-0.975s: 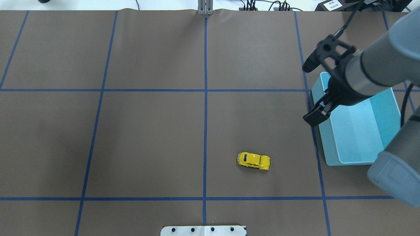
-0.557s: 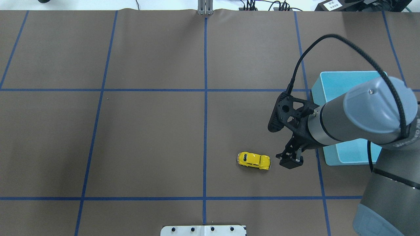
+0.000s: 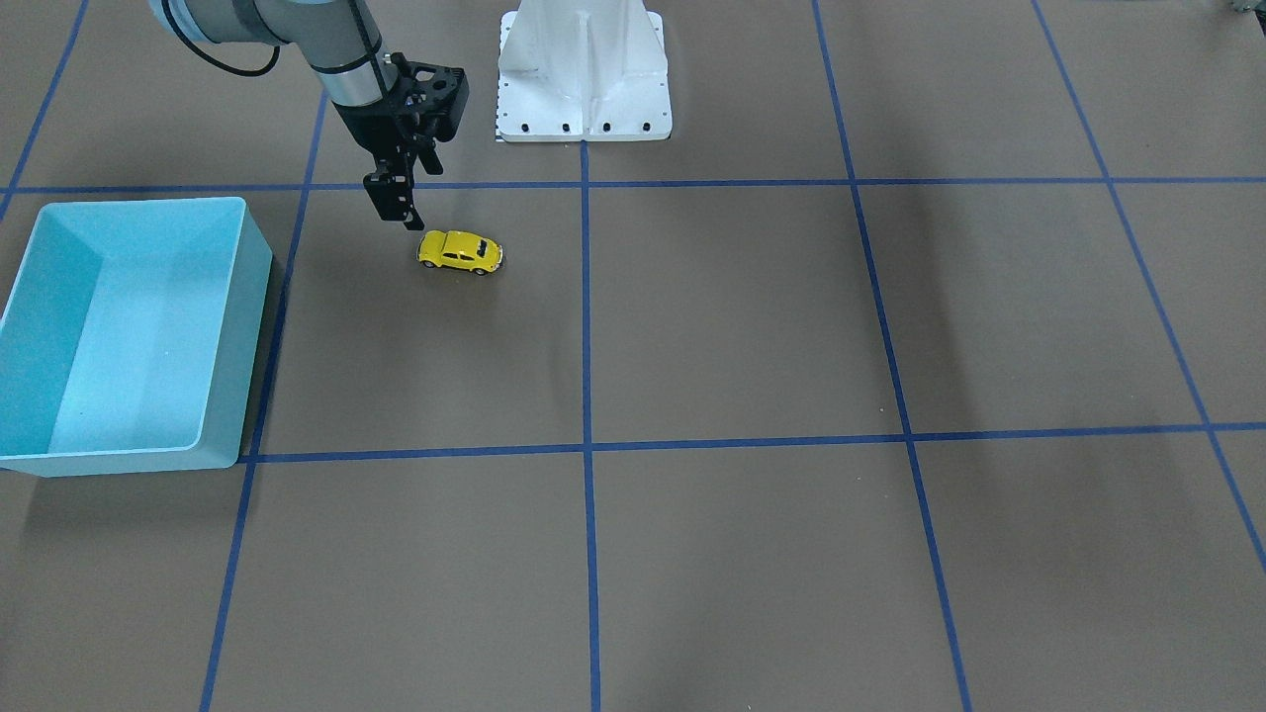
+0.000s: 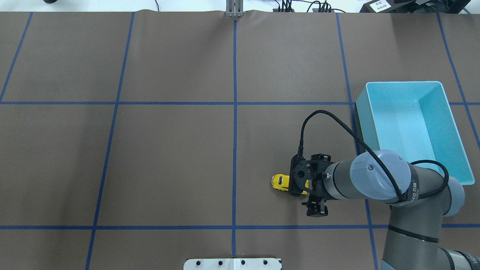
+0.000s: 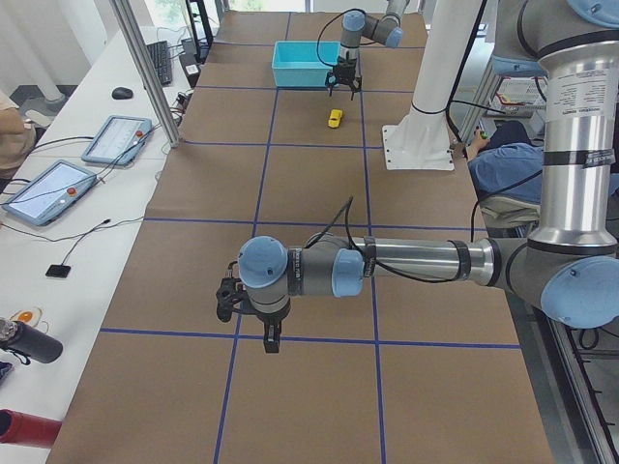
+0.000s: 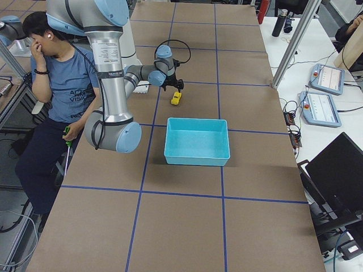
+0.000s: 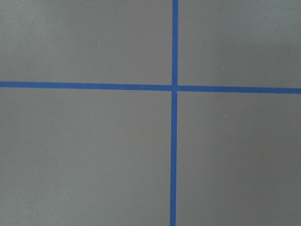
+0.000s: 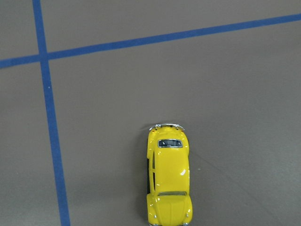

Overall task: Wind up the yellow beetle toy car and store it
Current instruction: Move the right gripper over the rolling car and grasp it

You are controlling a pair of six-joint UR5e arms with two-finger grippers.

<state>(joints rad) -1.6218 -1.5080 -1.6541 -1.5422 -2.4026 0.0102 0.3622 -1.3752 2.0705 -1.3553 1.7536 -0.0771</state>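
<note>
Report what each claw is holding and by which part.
Nothing is held. The yellow beetle toy car sits free on the table, just beside the right claw, untouched. The left claw, far from it, shows nothing in its grip.

Toy car [image 3: 460,251] on table [image 3: 752,316]; right gripper [image 3: 398,206] just beside; bin [image 3: 235,366] apart.

Yellow beetle toy car [image 3: 460,251]: tiny, glossy, rounded body, dark windows, chrome bumper. Upright on its wheels on the brown tabletop [image 3: 732,316], inside one taped square, lengthwise across the robot's front.
</note>
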